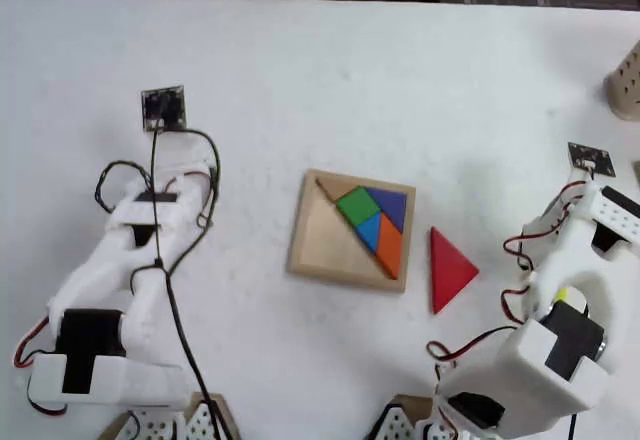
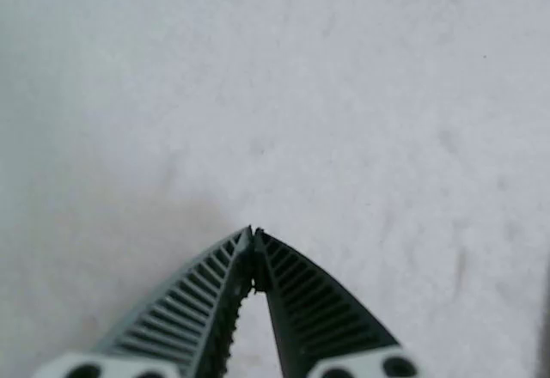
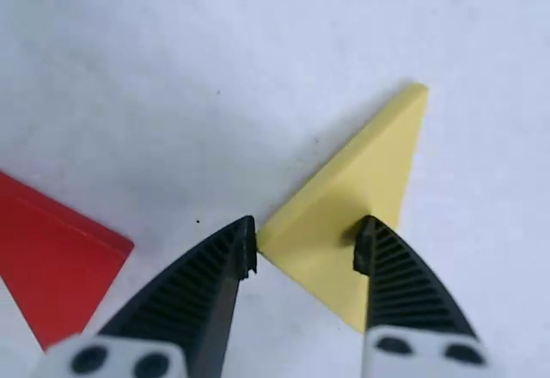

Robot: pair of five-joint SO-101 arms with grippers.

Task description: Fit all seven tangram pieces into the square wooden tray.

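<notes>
The square wooden tray (image 1: 320, 235) lies mid-table with 5 pieces packed into its upper-right half: brown, green (image 1: 357, 205), purple (image 1: 392, 207), blue (image 1: 368, 232) and orange (image 1: 389, 248). The seams between them are hard to make out. The red triangle (image 1: 449, 268) lies flat just right of the tray. The yellow triangle (image 3: 361, 189) lies further right, mostly hidden under the right arm in the high view. The right gripper (image 3: 305, 245) is part-way open astride 1 corner of it, one tip at its edge and the other over its face. Whether it pinches is unclear. The left gripper (image 2: 253, 236) is closed and holds nothing, over the bare white table (image 1: 400, 90).
</notes>
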